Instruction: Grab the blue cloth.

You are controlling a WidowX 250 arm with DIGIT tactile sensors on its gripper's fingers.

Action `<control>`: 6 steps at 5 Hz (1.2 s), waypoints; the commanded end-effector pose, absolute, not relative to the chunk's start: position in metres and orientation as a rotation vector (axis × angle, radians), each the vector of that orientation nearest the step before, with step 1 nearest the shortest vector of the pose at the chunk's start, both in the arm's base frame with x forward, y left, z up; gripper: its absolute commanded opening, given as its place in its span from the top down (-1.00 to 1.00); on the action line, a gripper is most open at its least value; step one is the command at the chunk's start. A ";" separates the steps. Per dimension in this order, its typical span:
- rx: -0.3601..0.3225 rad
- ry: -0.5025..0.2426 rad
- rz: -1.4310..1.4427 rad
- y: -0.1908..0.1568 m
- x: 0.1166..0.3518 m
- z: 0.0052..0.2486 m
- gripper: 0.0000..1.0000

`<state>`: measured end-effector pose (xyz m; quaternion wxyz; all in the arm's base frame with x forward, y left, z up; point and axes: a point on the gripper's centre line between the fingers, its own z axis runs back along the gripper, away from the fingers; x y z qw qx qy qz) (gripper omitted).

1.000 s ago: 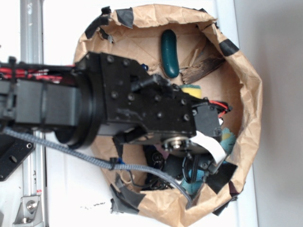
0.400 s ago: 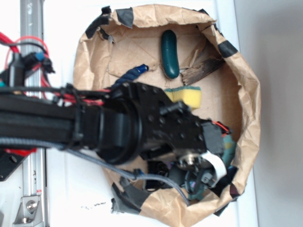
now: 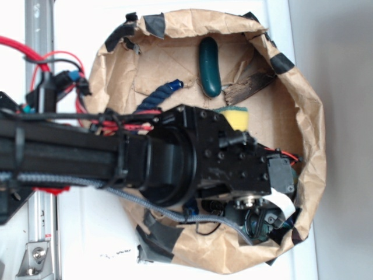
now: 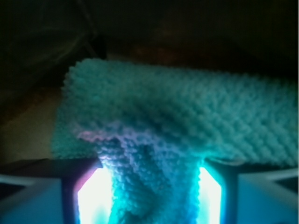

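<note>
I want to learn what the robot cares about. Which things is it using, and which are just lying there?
Using:
blue cloth
gripper, pinching a fold of the cloth

Just lying there:
yellow sponge
dark blue rope
green pickle-shaped toy
piece of wood

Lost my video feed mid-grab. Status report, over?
Gripper shut on blue cloth, a fold pinched between the fingers. Cloth bunched, low in the paper bag. Sponge and rope well apart.

- blue cloth (image 4: 187, 121) looked like fuzzy, nubby terry
- the bin (image 3: 309, 140) was crinkly matt brown paper
- inside it, a glossy smooth dark green piece (image 3: 209, 67)
- next to that, a rough wood scrap (image 3: 247, 87)
</note>
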<state>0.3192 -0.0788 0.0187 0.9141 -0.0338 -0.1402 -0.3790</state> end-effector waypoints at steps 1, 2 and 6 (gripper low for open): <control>-0.019 -0.313 -0.731 -0.080 0.316 0.031 1.00; 0.023 -0.312 -0.676 -0.073 0.316 0.036 1.00; -0.017 -0.375 -0.354 -0.016 0.288 0.106 1.00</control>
